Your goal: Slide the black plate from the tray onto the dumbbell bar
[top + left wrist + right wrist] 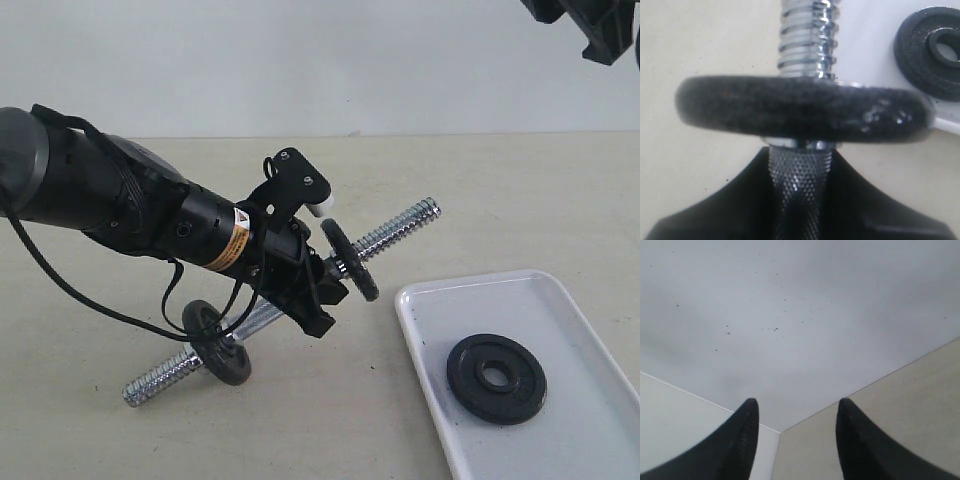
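Observation:
The black plate (496, 378) lies flat in the white tray (560, 295) at the lower right; its edge also shows in the left wrist view (927, 52). The dumbbell bar (400, 228) is held tilted, its far threaded end raised toward the tray. My left gripper (322, 288) is shut on the bar's knurled middle (799, 175), just behind a small black disc (800, 107). Another small disc (217, 340) sits near the bar's low end. High at the top right, my right gripper (796, 412) is open, with nothing between its fingers and pointing at the wall.
The beige tabletop (520, 190) spreads around the tray and bar. A pale wall (300, 60) stands behind. The right arm's black body (590, 25) hangs at the top right corner.

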`<state>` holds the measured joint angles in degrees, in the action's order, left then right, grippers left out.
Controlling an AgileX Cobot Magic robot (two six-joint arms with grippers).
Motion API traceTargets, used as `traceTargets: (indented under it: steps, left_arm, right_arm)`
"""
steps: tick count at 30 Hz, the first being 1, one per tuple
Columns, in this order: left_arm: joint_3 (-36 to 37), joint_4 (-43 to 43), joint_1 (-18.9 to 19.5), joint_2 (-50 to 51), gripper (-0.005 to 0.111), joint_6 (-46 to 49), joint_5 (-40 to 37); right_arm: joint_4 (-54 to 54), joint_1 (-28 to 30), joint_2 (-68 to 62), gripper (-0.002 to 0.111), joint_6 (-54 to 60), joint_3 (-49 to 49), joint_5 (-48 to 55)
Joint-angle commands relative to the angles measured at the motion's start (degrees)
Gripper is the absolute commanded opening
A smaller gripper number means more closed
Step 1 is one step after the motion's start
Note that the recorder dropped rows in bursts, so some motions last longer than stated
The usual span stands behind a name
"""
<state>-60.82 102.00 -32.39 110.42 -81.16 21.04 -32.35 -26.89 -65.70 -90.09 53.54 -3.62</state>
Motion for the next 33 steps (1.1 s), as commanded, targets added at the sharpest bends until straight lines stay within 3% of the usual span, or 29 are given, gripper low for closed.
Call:
traceTargets:
  steps: [1,22,33]
  left_arm:
    - [-1.5,-2.0,-0.2,-3.7,0.004,-1.0,2.8]
    - [-1.5,-2.0,-0.2,-3.7,0.004,-1.0,2.9]
    - [-1.5,-2.0,-0.2,-3.7,0.004,-1.0,2.9]
  right_arm:
    - [1.9,0.0,0.4,0.043,0.4,-0.2,0.3]
    - [1.5,0.0,0.4,0.043,2.0,-0.2,0.5]
    - [1.3,0.0,0.4,0.043,51.3,-0.2,-3.7]
